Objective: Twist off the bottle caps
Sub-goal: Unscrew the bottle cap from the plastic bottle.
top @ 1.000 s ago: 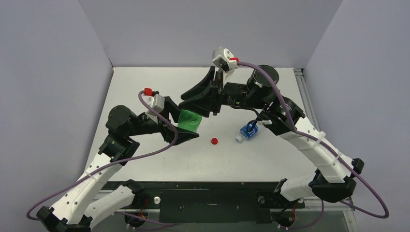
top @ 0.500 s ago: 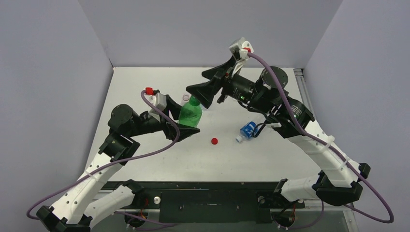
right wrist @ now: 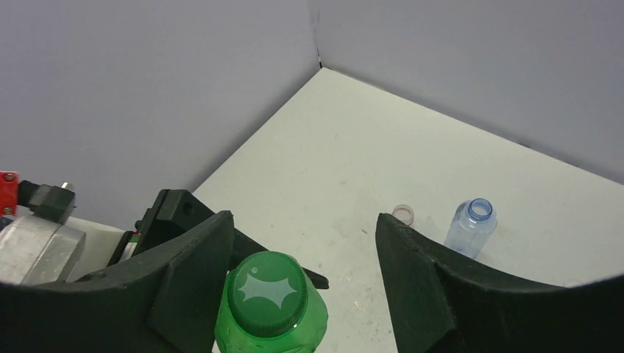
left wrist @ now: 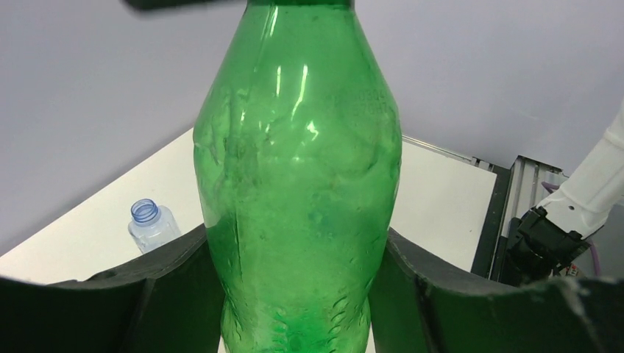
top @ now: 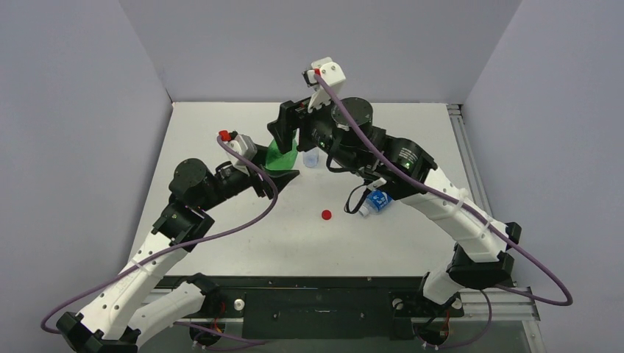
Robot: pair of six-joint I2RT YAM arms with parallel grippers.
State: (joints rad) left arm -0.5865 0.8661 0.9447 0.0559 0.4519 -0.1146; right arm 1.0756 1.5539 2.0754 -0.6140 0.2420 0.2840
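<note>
Having released and swung back, the right fingers (right wrist: pixel 419 272) stand open astride the green cap (right wrist: pixel 266 293), still on its bottle (left wrist: pixel 298 184) clenched upright toward the counter's (top: pixel 412 243) back by the left fingers (left wrist: pixel 147 294), likely regripping for another twist.

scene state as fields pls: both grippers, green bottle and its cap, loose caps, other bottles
left gripper: shut on green bottle, held upright
right gripper: open, fingers flank green cap, no contact seen
green cap: on the bottle
red cap: loose on table
clear bottle: upright, uncapped
pale cap: on table beside clear bottle
blue-label bottle: lying on its side
</note>
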